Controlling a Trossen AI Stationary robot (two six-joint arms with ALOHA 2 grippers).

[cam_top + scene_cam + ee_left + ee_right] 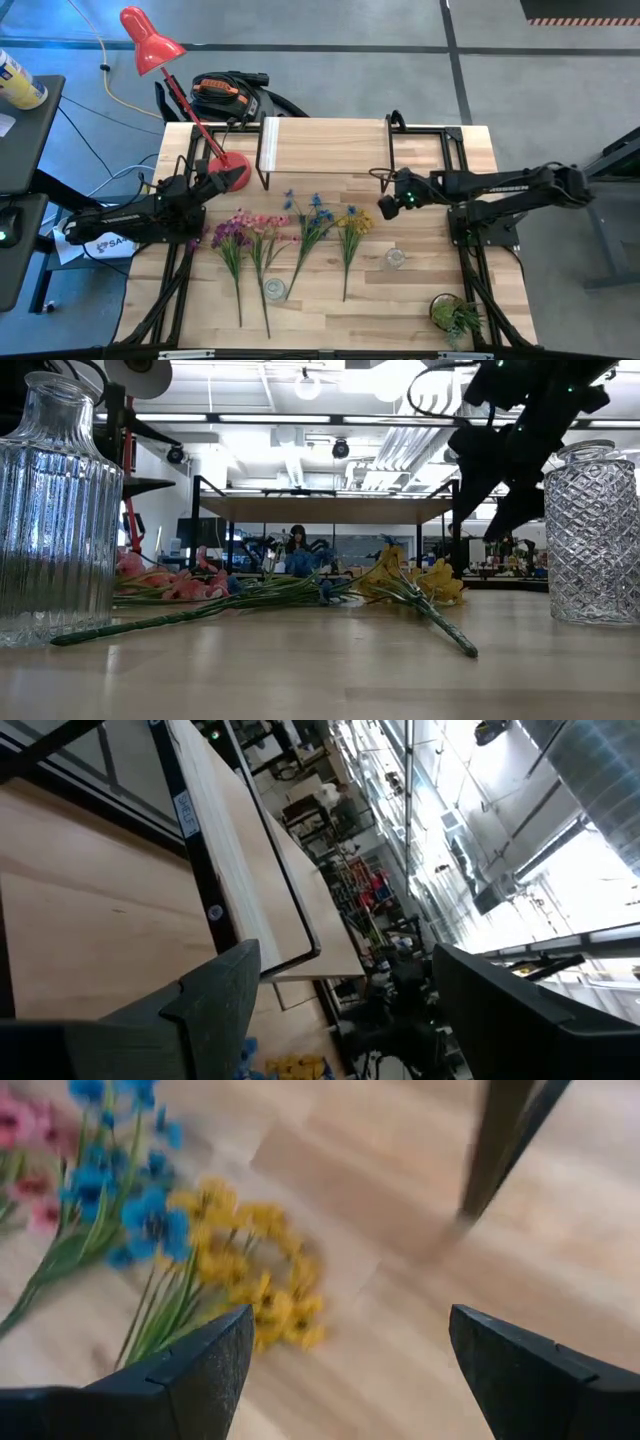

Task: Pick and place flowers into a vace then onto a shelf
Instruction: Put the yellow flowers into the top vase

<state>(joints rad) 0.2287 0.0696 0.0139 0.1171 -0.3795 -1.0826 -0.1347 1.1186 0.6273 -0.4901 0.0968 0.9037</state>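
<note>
Four sprigs lie flat on the table, stems toward the near edge: purple (230, 240), pink (262, 240), blue (312, 228) and yellow (351, 230). A ribbed glass vase (274, 290) and a diamond-cut glass vase (395, 259) stand near them. The shelf (325, 145) stands at the far edge. My right gripper (384, 207) is open in the air, just right of the yellow blooms (240, 1270). My left gripper (207, 185) is open above the table's left side, beside the lamp base.
A red desk lamp (150, 40) stands with its base (230, 172) on the far left of the table. A small green potted plant (455, 315) sits at the near right corner. Black frame rails run along both table sides.
</note>
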